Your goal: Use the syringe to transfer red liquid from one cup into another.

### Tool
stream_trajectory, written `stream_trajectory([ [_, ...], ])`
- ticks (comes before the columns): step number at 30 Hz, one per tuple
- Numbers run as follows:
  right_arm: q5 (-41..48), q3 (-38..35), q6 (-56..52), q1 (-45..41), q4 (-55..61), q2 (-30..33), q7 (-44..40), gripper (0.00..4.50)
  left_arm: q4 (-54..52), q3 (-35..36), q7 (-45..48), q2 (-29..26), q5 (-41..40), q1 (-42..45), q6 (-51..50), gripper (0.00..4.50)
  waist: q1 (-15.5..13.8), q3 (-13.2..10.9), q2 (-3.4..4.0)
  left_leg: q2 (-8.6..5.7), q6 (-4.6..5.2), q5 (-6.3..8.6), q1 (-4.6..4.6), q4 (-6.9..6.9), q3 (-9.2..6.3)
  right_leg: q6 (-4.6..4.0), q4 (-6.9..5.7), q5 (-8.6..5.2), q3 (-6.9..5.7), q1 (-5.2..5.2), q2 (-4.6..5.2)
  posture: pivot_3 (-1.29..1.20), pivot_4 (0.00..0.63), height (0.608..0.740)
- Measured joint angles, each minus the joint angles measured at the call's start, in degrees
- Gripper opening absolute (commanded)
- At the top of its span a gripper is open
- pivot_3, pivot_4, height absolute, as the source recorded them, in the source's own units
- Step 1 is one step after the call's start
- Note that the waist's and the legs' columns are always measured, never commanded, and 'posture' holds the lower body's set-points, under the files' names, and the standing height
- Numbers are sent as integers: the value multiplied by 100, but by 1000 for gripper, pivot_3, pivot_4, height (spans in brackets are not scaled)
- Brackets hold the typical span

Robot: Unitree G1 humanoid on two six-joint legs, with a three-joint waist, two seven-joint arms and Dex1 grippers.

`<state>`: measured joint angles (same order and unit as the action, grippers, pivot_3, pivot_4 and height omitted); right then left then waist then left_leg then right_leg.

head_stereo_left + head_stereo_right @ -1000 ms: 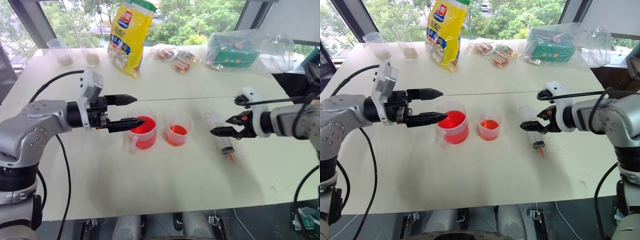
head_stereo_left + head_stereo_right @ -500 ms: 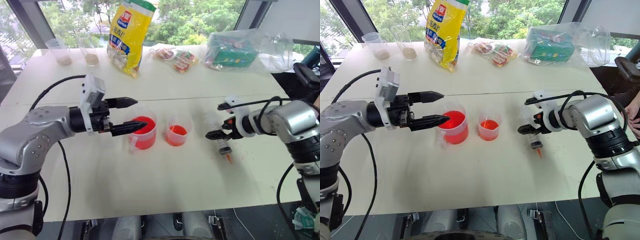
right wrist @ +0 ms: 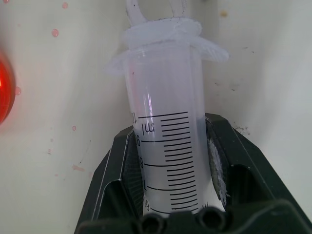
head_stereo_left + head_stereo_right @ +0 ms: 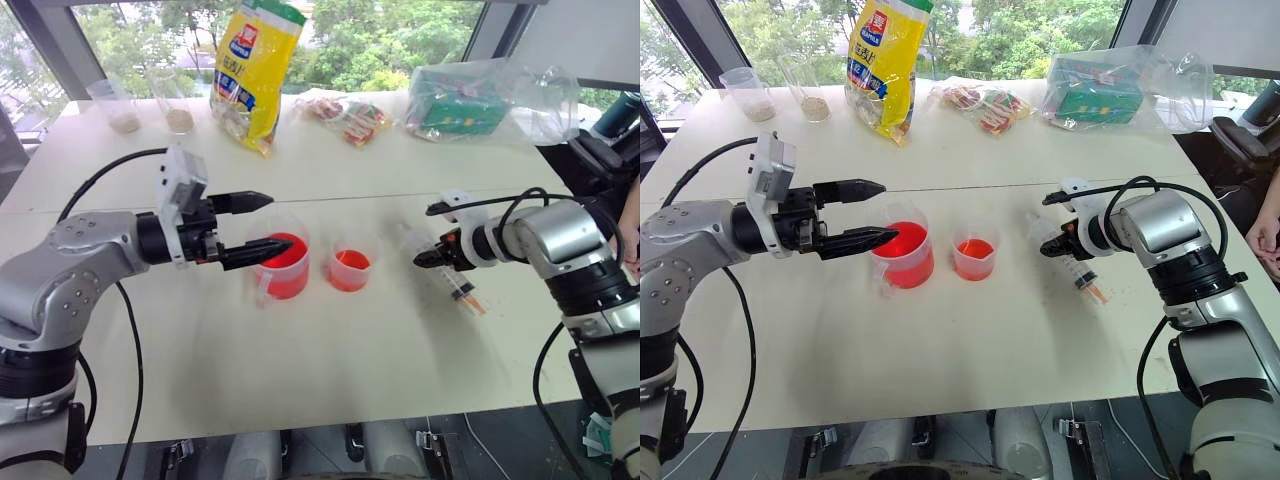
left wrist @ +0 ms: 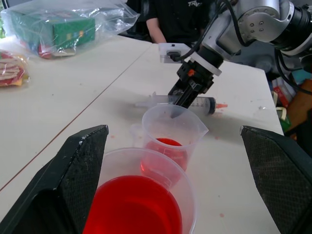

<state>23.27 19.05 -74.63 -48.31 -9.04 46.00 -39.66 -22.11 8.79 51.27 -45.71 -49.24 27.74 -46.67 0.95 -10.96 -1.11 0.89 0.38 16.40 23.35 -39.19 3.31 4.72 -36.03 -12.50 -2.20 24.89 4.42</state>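
Right claw (image 4: 1048, 249) now clamped around clear graduated syringe (image 3: 165, 146).

- The syringe (image 3: 165, 146) is clear, smooth plastic with black printed graduations.
- The handled beaker (image 4: 283, 265) and the smaller cup (image 4: 351, 264) are glossy see-through plastic.
- The table (image 4: 330, 360) is matt and off-white, speckled red.
- The gripper fingers (image 5: 78, 180) are black with a fine rough grain.
- The yellow bag (image 4: 252, 70) is shiny foil-like plastic.
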Motion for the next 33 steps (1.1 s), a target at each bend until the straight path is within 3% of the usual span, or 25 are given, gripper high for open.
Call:
stream_trajectory([
  [4, 44, -354, -155, 213, 364, 13, 40, 1405, 252, -17, 111, -3, 22, 247, 32, 4500, -25, -2, 3, -1, 0, 0, 5, 0, -1, 0, 0, 0, 0, 4, 1, 0, 150, 740],
  [9, 577, -1856, 30, 365, 1647, -134, 36, 1405, 763, -9, 306, -81, 137, 712, 118, 4500, -31, -4, 7, -2, 1, 1, 13, 3, -2, 2, 0, 0, -3, 10, 2, 0, 150, 740],
  [11, 912, -2707, 511, 348, 2243, -655, 130, 1405, 1010, -14, 432, -129, 242, 932, 177, 4500, -16, -4, 6, -1, 1, 1, 12, 4, -2, 3, 0, 0, -3, 10, -1, 0, 150, 740],
  [16, 1580, -3276, 1598, 257, 2983, -2039, 370, 1405, 1547, -16, 713, -215, 464, 1396, 362, 4500, -15, -3, 5, 1, 0, 0, 10, 5, -4, 2, -4, 0, -5, 10, -3, 0, 150, 740],
  [22, 1321, -2459, 3625, 327, 2694, -3976, 569, 1405, 1986, -15, 900, -372, 662, 1771, 478, 4500, 1, -5, 7, 0, -1, 0, 8, 5, -2, 2, -7, 0, -4, 9, 0, 0, 150, 740],
  [28, 559, -1599, 5387, 851, 1546, -4456, 48, 1405, 1989, 21, 983, -621, 728, 1762, 436, 4500, -14, -4, 6, -8, 1, 1, 11, 4, -1, 2, -4, 0, -4, 8, 10, 0, 150, 740],
  [33, 239, -1273, 6254, 1284, 853, -4531, -340, 1405, 1972, 113, 1044, -797, 731, 1746, 321, 4500, 5, -5, 7, -5, -1, 0, 10, 5, -3, 2, -7, 0, -5, 9, 7, 0, 150, 740],
])
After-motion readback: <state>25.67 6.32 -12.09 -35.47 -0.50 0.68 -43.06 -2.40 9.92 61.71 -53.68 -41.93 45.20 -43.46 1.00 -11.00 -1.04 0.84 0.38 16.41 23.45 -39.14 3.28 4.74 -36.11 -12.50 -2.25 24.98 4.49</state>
